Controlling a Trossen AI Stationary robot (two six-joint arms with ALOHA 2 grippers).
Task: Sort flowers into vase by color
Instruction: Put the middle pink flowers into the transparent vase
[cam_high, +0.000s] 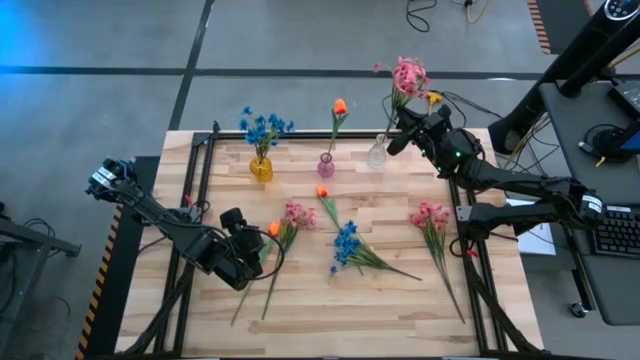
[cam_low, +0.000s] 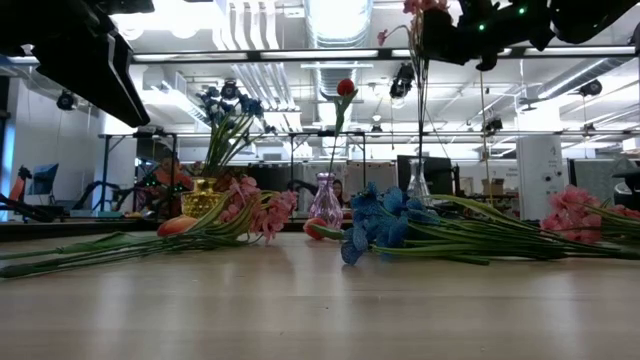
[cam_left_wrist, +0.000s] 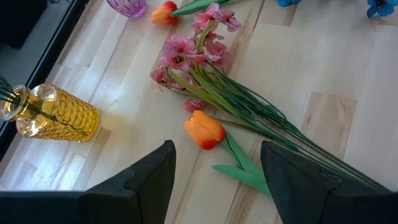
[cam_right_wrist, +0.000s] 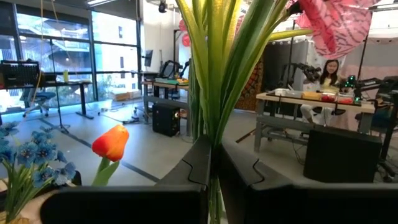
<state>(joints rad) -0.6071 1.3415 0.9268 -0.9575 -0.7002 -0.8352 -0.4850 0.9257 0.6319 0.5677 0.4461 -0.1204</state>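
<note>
Above the clear vase (cam_high: 377, 152), my right gripper (cam_high: 405, 128) is pressed tight on a pink flower's (cam_high: 409, 76) stem. Near the yellow vase (cam_high: 261, 168), my left gripper (cam_high: 256, 250) is partly open over an orange flower (cam_left_wrist: 205, 130) lying on the table (cam_high: 400, 300).

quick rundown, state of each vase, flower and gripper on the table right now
yellow vase: upright, holds blue flowers
pink vase: upright, holds one orange flower
clear vase: upright, pink spray's stems in its neck
pink spray: held, stems in clear vase
right gripper: shut on pink spray
left gripper: open, over orange tulip
other flowers on the table: lying flat
</note>
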